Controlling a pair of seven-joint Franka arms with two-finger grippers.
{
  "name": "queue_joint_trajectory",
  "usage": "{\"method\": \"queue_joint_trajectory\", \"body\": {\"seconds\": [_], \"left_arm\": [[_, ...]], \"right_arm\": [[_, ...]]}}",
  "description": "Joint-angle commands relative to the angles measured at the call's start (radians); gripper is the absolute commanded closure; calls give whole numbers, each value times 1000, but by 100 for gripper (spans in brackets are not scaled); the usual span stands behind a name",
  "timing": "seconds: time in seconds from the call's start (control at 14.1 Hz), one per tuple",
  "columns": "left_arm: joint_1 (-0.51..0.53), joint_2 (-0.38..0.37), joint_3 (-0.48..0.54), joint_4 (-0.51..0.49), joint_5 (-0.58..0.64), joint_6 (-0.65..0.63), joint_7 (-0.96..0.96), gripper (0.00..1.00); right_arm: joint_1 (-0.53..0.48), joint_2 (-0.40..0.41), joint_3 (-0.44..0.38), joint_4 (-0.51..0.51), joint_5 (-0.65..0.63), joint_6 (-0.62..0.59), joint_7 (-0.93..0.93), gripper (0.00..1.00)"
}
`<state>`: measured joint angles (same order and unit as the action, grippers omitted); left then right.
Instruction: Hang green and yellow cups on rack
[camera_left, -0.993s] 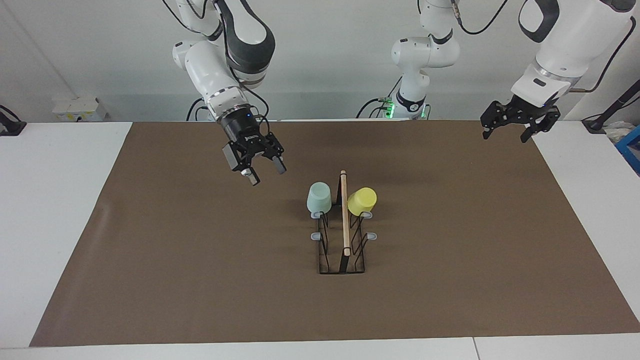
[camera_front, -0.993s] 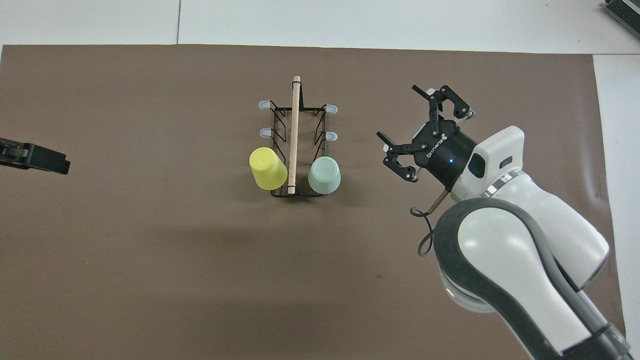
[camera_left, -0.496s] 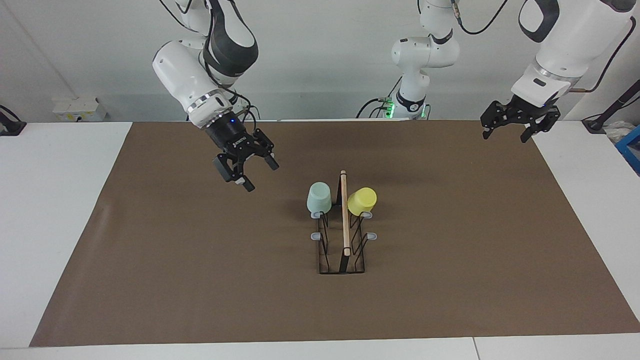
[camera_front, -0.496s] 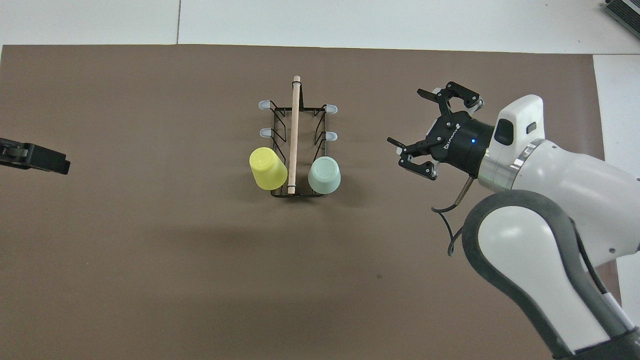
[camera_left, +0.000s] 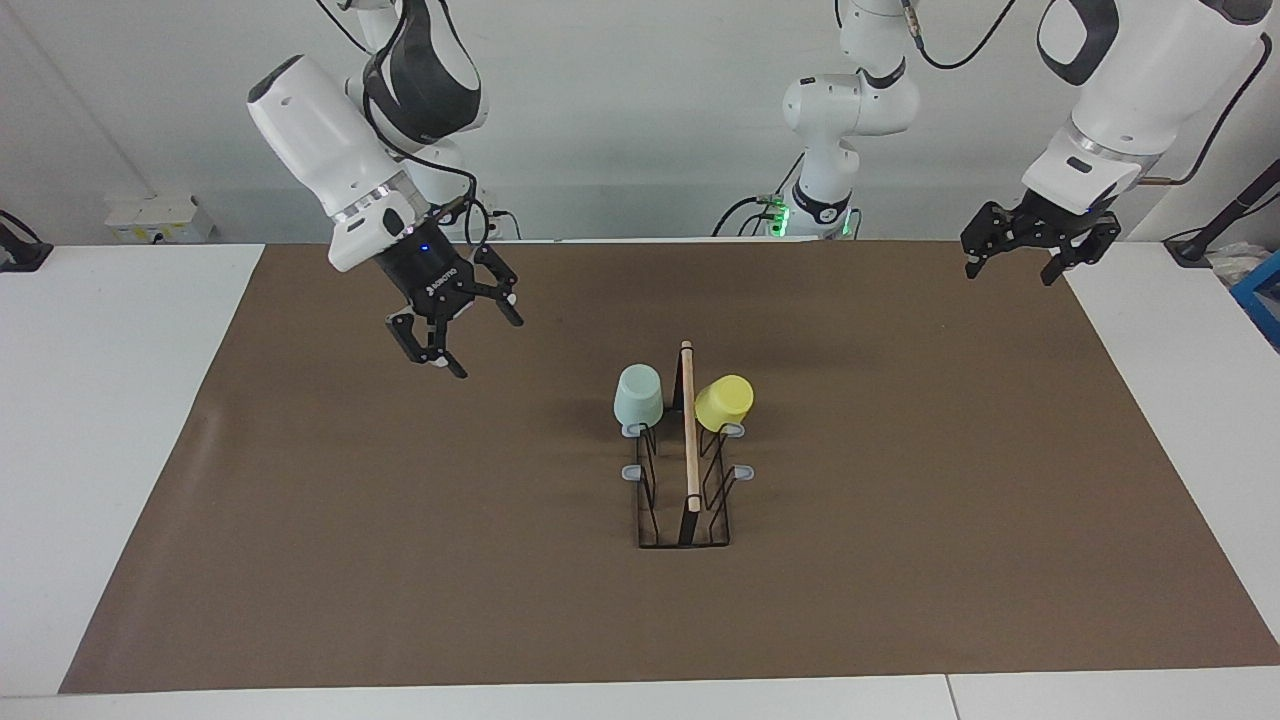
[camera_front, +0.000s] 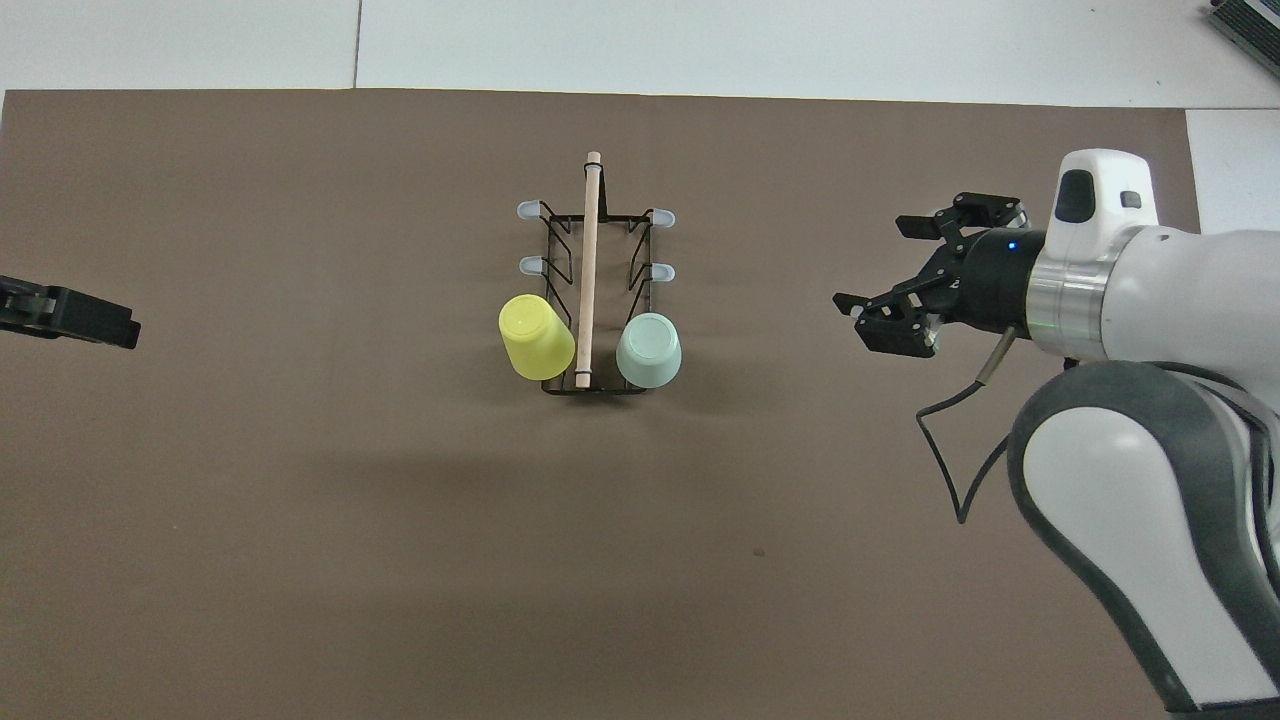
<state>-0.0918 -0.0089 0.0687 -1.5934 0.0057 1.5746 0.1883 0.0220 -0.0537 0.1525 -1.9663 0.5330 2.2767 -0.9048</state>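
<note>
The black wire rack (camera_left: 691, 440) (camera_front: 589, 250) with its wooden top bar stands mid-table on the brown mat. The mint green cup (camera_left: 637, 396) (camera_front: 649, 350) hangs upside down on the prong nearest the robots, on the side toward the right arm's end. On the matching prong toward the left arm's end hangs the yellow cup (camera_left: 724, 402) (camera_front: 537, 336), tilted. My right gripper (camera_left: 488, 347) (camera_front: 868, 262) is open and empty in the air over bare mat, well clear of the green cup. My left gripper (camera_left: 1010, 274) (camera_front: 68, 314) waits open and empty over the mat's corner.
Several grey-tipped prongs (camera_left: 744, 472) (camera_front: 662, 271) on the rack carry nothing. The brown mat (camera_left: 400, 560) covers most of the white table (camera_left: 110, 400). A third robot base (camera_left: 822, 200) stands at the robots' edge, and a blue box (camera_left: 1262, 300) sits off the left arm's end.
My right gripper has drawn away from the rack toward the right arm's end of the table, turning as it went. Cups, rack and left gripper have not moved.
</note>
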Motion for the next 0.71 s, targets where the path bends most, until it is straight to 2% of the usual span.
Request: {"method": "queue_joint_trajectory", "body": {"seconds": [0.0,0.21,0.64], "left_arm": [[0,-16,3,-17,-13,-5,14,0],[0,-16,3,-17,-13,-5,14,0],[0,-16,3,-17,-13,-5,14,0]], "right_arm": [[-66,9,15,32,-73,-133,79,0],[-119,12,19,82,-149,-297,156,0],[-146,9,15,86,-339,-514,190,0]]}}
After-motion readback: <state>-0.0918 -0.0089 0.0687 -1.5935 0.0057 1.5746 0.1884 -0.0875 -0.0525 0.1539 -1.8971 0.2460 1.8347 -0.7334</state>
